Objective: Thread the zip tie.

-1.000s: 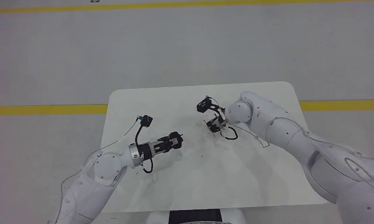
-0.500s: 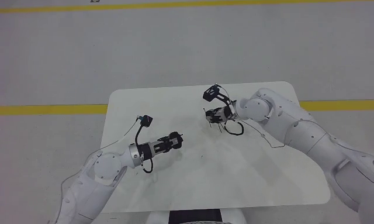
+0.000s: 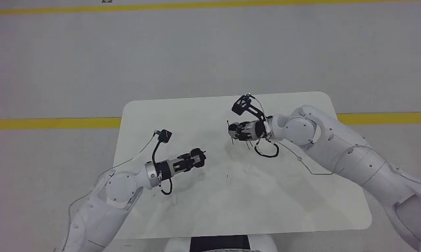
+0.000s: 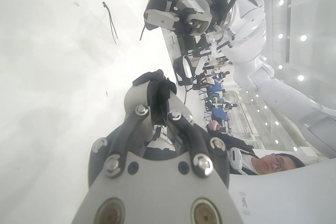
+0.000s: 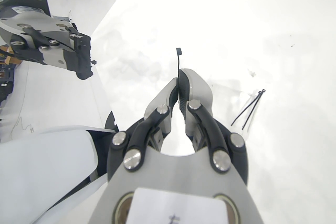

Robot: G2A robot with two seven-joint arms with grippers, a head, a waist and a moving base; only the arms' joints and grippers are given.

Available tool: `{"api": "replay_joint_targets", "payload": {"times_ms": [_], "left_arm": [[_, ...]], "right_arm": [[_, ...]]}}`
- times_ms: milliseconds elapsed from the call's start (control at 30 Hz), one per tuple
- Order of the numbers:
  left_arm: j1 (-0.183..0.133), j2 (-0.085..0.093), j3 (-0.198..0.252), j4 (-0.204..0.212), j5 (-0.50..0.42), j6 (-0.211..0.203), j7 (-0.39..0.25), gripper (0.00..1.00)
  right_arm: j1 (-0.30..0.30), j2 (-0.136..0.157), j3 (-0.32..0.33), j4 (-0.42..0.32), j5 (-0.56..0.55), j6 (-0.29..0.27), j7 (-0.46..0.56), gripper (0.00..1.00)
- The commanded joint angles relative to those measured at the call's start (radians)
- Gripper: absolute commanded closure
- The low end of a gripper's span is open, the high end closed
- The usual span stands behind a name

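Zip tie (image 5: 178,62): held above the table (image 3: 302,199) near the middle of its far edge, long axis crosswise to the fingers and roughly level, head toward the far edge.
Right gripper (image 5: 179,79): pinched closed on the zip tie's strap.
Left gripper (image 4: 157,86): fingers together over mid-table; whether they hold anything is unclear.
Spare ties (image 5: 250,107): two, lying flat on the table.

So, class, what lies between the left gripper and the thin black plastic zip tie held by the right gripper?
Nothing: in the top view, only bare white table lies between the left gripper and the thin black plastic zip tie.
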Motion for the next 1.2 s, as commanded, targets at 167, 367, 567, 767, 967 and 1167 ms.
{"api": "replay_joint_targets", "payload": {"times_ms": [167, 367, 567, 767, 967, 1167], "left_arm": [[0.008, -0.003, 0.012, 0.009, -0.025, 0.012, 0.033, 1.00], [0.017, -0.012, 0.039, 0.042, -0.147, -0.015, 0.089, 1.00], [0.029, -0.021, 0.038, 0.014, -0.169, -0.015, 0.188, 1.00], [0.034, -0.028, 0.028, 0.003, -0.151, -0.015, 0.237, 1.00], [0.033, -0.028, 0.025, 0.004, -0.148, -0.015, 0.235, 1.00], [0.033, -0.030, 0.029, -0.004, -0.165, -0.015, 0.253, 1.00]], "right_arm": [[-0.039, 0.002, 0.050, -0.071, -0.031, 0.000, -0.201, 1.00], [-0.128, 0.019, 0.089, -0.168, -0.168, 0.000, -0.463, 1.00], [-0.178, 0.021, 0.077, -0.203, -0.229, 0.000, -0.596, 1.00], [-0.200, 0.014, 0.050, -0.198, -0.293, 0.000, -0.721, 1.00], [-0.199, 0.013, 0.048, -0.197, -0.294, 0.000, -0.721, 1.00], [-0.218, 0.011, 0.060, -0.203, -0.297, 0.010, -0.767, 1.00]]}}
